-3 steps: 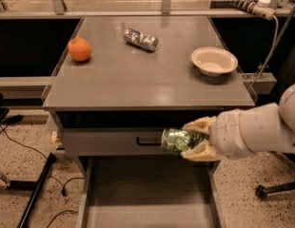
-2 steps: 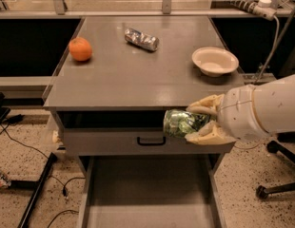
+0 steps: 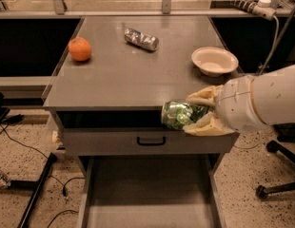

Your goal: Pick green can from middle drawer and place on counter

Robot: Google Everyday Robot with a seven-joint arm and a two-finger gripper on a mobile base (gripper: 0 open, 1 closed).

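Note:
The green can lies sideways in my gripper, which is shut on it with one cream finger above and one below. The can hangs in front of the counter's front edge, at about the height of the counter top, at its right end. The middle drawer is pulled out below, its grey floor bare. My white arm reaches in from the right.
On the counter lie an orange at the left, a silver-and-blue can on its side at the back, and a cream bowl at the right. A closed drawer front with a black handle sits under the counter. Cables cross the floor at left.
My gripper has lifted the green can from beside the drawer handle up to the level of the counter's front edge.

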